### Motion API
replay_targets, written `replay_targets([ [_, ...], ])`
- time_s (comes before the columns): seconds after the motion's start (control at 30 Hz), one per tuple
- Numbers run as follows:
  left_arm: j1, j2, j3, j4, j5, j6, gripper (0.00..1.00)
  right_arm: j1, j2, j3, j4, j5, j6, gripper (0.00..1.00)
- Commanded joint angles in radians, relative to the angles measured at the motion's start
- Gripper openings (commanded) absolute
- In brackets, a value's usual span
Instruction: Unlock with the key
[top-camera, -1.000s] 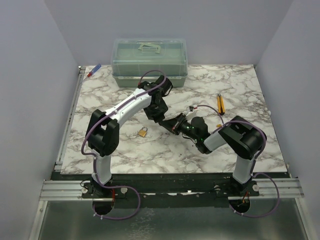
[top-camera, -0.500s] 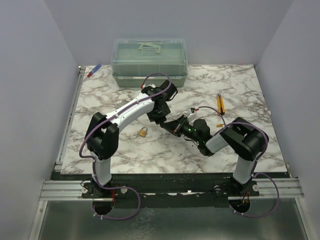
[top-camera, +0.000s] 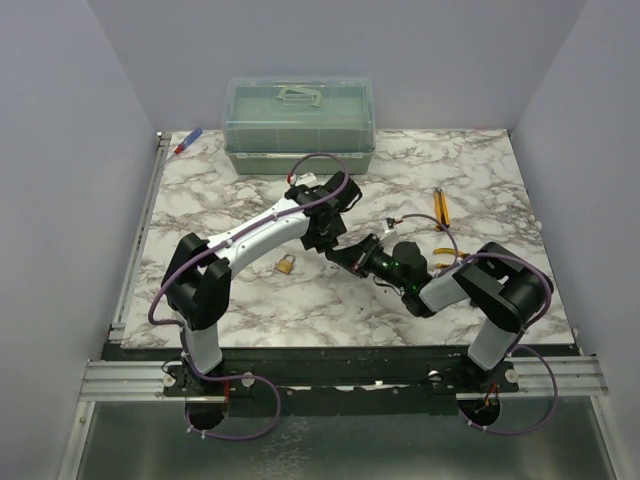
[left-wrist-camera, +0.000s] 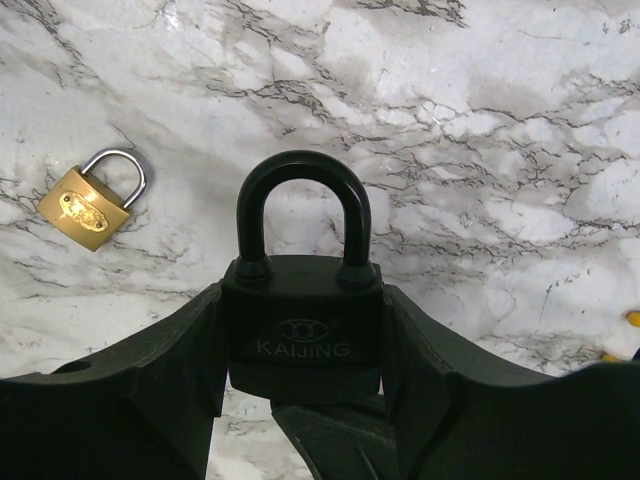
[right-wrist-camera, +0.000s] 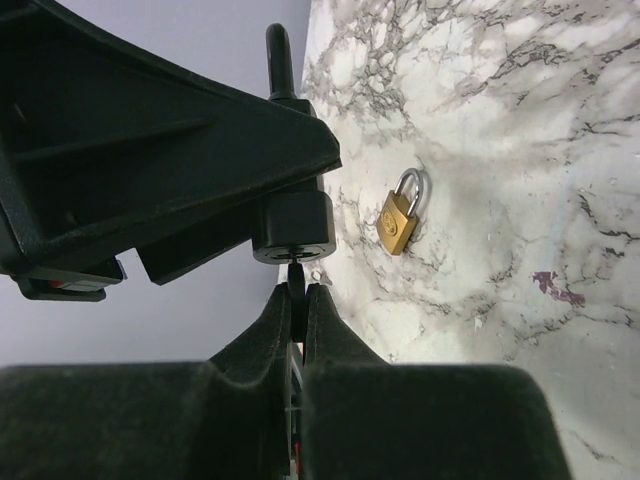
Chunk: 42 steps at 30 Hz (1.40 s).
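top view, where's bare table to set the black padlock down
Bare marble left of the brass padlock, up to the pen; also the far right corner past the yellow tool. Crowded mid-table around the black padlock.

"Can you make out the key's head?"

"No. From the right wrist only a sliver of the key (right-wrist-camera: 296, 277) shows just ahead of the right gripper (right-wrist-camera: 297, 296); the head is buried between its pinched fingers."

"Has the tip gone in?"

"Cannot tell. From the left wrist, the left gripper (left-wrist-camera: 302, 330) covers the flanks of the black padlock (left-wrist-camera: 300, 322), whose underside faces away. From above, the key is too small to see."
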Motion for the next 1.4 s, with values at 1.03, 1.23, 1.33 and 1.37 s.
replay_targets([
  [1.03, -0.12, -0.317, -0.214, 0.254, 0.22, 0.068, 0.0, -0.012, -0.316, -0.022, -0.141, 0.097, -0.089, 0.0],
  [1.23, -0.124, -0.347, -0.23, 0.276, 0.226, 0.066, 0.0, -0.013, -0.354, -0.022, -0.168, 0.119, -0.1, 0.0],
  [1.33, -0.127, -0.364, -0.233, 0.291, 0.224, 0.075, 0.0, -0.012, -0.357, -0.016, -0.172, 0.13, -0.098, 0.0],
  [1.37, -0.128, -0.371, -0.234, 0.297, 0.224, 0.08, 0.0, -0.013, -0.357, -0.012, -0.171, 0.128, -0.099, 0.0],
])
